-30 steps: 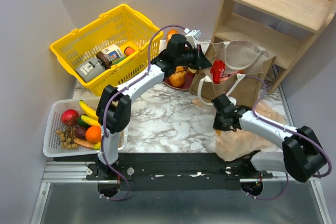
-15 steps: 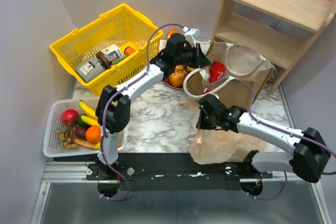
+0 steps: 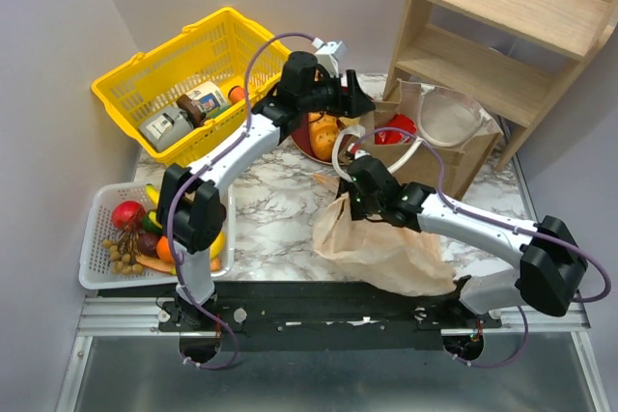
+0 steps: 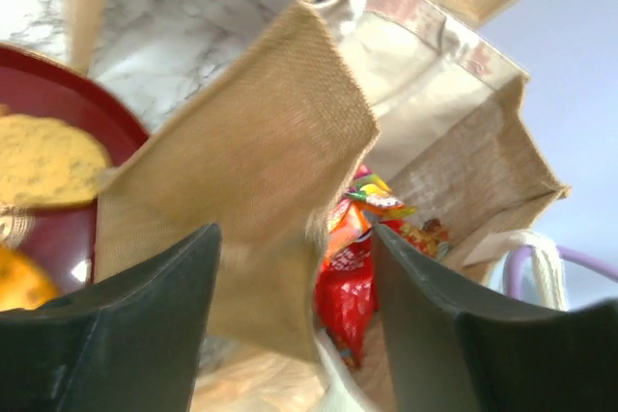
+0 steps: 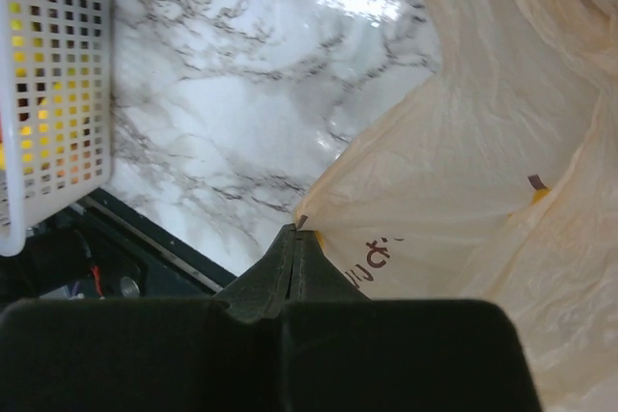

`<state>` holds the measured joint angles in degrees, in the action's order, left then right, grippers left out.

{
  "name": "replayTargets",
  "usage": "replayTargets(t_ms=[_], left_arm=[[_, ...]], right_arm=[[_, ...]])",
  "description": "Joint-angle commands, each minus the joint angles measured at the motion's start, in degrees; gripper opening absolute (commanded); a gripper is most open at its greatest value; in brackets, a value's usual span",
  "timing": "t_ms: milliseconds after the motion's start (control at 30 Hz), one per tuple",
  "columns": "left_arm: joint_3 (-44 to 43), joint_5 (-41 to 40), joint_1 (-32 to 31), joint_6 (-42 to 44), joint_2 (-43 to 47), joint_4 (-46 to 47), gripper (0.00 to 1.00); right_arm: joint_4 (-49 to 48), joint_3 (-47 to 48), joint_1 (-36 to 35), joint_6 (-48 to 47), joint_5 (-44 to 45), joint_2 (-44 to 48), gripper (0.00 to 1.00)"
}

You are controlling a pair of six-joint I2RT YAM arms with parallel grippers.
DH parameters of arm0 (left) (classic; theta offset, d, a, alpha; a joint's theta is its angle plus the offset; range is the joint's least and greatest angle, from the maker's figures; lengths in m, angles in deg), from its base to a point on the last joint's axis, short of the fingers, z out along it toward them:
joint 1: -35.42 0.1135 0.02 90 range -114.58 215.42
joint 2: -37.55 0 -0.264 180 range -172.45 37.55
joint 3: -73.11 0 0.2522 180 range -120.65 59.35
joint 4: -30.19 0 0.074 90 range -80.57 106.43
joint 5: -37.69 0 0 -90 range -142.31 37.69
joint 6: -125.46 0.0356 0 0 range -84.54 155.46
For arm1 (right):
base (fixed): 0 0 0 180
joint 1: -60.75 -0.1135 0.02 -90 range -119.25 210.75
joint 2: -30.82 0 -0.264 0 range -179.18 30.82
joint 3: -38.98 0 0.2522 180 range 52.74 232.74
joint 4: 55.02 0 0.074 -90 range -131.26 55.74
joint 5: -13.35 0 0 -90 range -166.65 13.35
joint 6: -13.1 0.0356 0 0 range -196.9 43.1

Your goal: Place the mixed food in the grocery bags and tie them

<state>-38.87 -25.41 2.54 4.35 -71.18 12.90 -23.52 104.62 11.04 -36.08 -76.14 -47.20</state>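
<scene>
While the left claw [image 4: 294,238] stands released, its two dark fingers spread to either side of a coarse woven flap of the stiff brown bag [image 4: 241,161], the right claw [image 5: 294,232] is clenched on a pinch of the thin plastic bag [image 5: 483,142]. That plastic is translucent tan, crinkled into soft folds, and in the overhead view it lies as a slumped heap on the glossy grey-veined marble surface [image 3: 280,209], near the front edge. The brown bag stands upright at the back beside a pale wooden shelf [image 3: 502,16], its mouth gaping to show a smooth cream lining and a white rope handle [image 4: 536,258]. Inside it sits a shiny red crisp packet [image 4: 343,277], creased and foil-bright. Just left of the bag is a glossy dark red bowl [image 4: 58,238]. At the far left, a white mesh tray [image 3: 97,238] holds a round red fruit [image 3: 127,214] among other smooth, bright pieces, and a yellow lattice basket [image 3: 193,45] tilts behind it.
</scene>
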Motion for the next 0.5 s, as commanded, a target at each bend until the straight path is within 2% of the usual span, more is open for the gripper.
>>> replayTargets(t_ms=[0,100,167,233,333,400,467], left_arm=[[3.99,-4.83,3.35,3.42,9.65,-3.32,0.86],[6.62,-9.04,5.63,4.39,12.83,-6.57,0.96],[8.38,-13.16,6.69,5.80,16.08,-10.08,0.98],[9.18,-16.25,7.75,8.85,19.58,-15.24,0.99],[12.42,-25.29,7.83,12.56,26.09,-21.41,0.99],[17.77,-28.28,7.92,15.11,30.13,-23.09,0.99],[23.91,-28.04,8.10,16.25,36.46,-24.85,0.99]], right_arm=[[-9.38,5.68,-0.65,-4.78,-4.38,-3.97,0.01],[-10.35,8.14,-0.82,-5.92,-5.43,-5.74,0.01],[-11.05,8.85,-0.91,-6.71,-5.79,-6.53,0.01],[-11.50,9.91,-0.82,-7.15,-5.61,-6.97,0.01],[-11.50,12.88,-0.91,-8.47,-4.56,-8.46,0.01],[-11.06,14.56,-0.91,-9.26,-3.16,-10.04,0.01],[-10.27,17.72,-0.74,-10.92,-1.93,-11.19,0.01]])
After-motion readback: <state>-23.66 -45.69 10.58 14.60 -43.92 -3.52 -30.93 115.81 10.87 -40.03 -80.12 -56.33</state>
